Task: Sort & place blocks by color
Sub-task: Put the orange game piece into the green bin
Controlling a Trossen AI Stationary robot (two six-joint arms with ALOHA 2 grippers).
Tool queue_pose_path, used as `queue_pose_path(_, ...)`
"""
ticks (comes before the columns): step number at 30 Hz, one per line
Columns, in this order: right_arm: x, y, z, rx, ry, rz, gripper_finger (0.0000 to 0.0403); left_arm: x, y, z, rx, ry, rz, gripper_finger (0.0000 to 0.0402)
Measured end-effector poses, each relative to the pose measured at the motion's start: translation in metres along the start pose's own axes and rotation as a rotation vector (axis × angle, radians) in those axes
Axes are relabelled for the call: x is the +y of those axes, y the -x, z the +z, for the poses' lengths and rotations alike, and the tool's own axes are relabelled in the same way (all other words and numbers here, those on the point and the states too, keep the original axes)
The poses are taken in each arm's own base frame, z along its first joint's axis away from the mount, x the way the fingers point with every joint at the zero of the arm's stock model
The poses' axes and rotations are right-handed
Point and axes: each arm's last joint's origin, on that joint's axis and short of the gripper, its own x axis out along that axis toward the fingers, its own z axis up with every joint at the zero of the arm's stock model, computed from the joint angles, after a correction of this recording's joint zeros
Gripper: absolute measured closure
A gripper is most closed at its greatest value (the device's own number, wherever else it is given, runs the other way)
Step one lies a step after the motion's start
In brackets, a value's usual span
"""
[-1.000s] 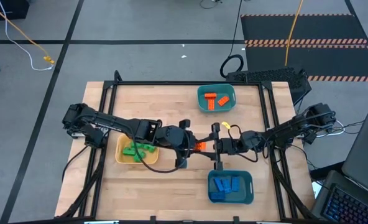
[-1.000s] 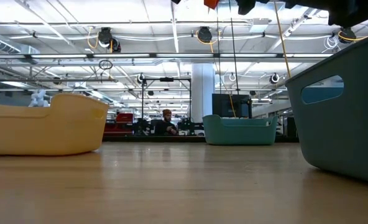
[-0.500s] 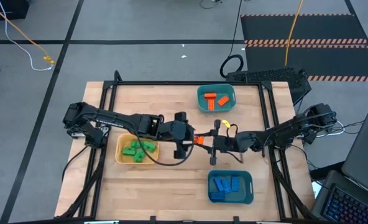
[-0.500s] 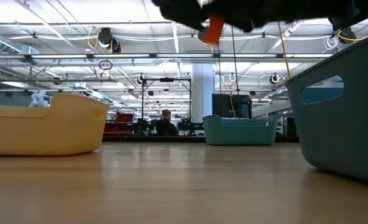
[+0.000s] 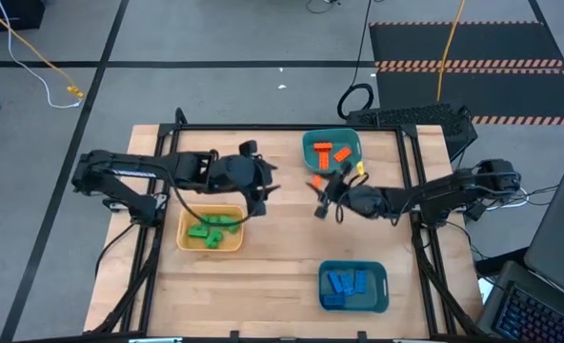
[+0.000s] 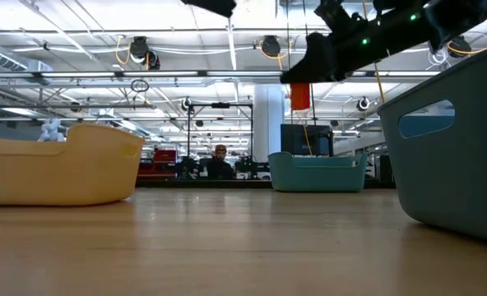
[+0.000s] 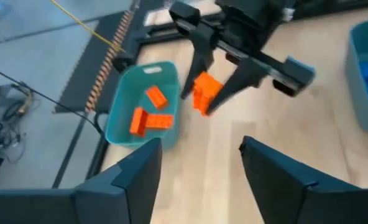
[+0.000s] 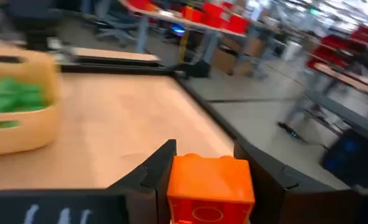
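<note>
Bench (image 5: pixel 272 257) of pale wood carries three trays, taken here against the teal tray (image 5: pixel 314 164) at its far edge. A second teal tray (image 5: pixel 379 297) sits at the near edge, well apart from the first, holding the blue blocks (image 5: pixel 345 283). The yellow tray (image 5: pixel 189 246) lies far to the left of it, holding the green blocks (image 5: pixel 213 230). The right gripper (image 5: pixel 322 186) hangs just beside the far teal tray's near-left corner, above the wood, its fingers pinching an orange block (image 7: pixel 203 92). The left gripper (image 5: pixel 266 186) hovers farther left of that tray, fingers spread and holding nothing. Three orange blocks (image 5: pixel 332 151) lie inside the far teal tray.
</note>
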Motion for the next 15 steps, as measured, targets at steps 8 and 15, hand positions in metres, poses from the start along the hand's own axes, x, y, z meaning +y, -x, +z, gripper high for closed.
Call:
queue_pose_path(8,-0.061,-0.016,-0.006,0.116,-0.182,-0.052,0.0274,0.0,-0.016,-0.043,-0.07,0.03,0.024,0.0227)
queue_pose_path(15,-0.094,-0.022,-0.013,0.161,-0.215,-0.109,0.0274,-0.016,-0.042,-0.09,-0.128,0.098,-0.022,0.0254)
